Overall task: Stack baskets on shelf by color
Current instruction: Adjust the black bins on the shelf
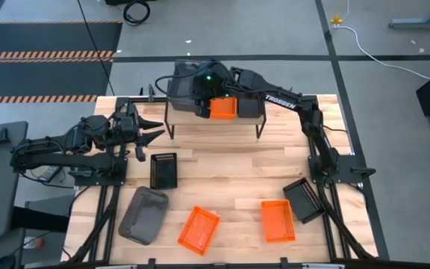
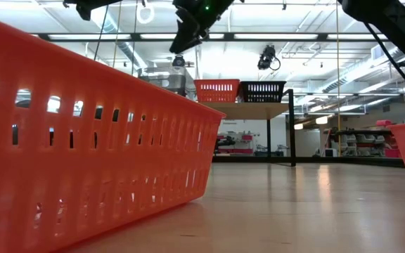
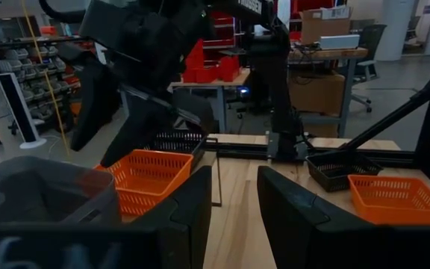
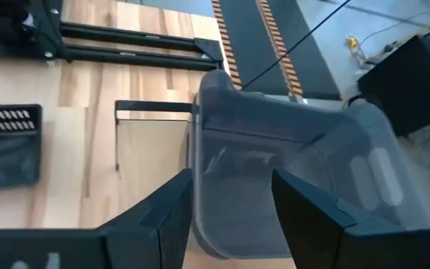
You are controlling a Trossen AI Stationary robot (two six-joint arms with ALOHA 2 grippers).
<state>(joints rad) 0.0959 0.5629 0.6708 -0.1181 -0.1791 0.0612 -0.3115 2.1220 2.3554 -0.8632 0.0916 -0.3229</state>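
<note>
A wood-plank tabletop [image 1: 230, 168] fills the middle of the high view, with grey floor and striped mats around it and a workshop of racks and desks showing beyond in the low view. The shelf [image 1: 213, 112] stands at the upper centre of the high view, and it already carries a grey basket [image 1: 182, 91] at its left end, an orange basket [image 1: 224, 108] in the middle and a black basket [image 1: 249, 108] toward the right, which reads as one place per colour, each the base of a future stack. The remaining baskets lie loose lower in that frame: a black one [image 1: 163, 169] left of centre, a grey one [image 1: 144, 215] at lower left, two orange ones [image 1: 198, 229] [image 1: 278, 220] along the bottom, and another black one [image 1: 304, 199] at lower right. The right gripper [image 4: 226, 202] reaches from the right side to the shelf's left end and hangs over the grey basket there; its wrist view shows the two fingers partly open with the grey rim between them, holding nothing I can make out, so it looks to be either setting down or just clear of that basket. The left gripper [image 3: 234, 202] waits at the table's left edge, jaws parted by a narrow gap and empty, aimed along the shelf.
</note>
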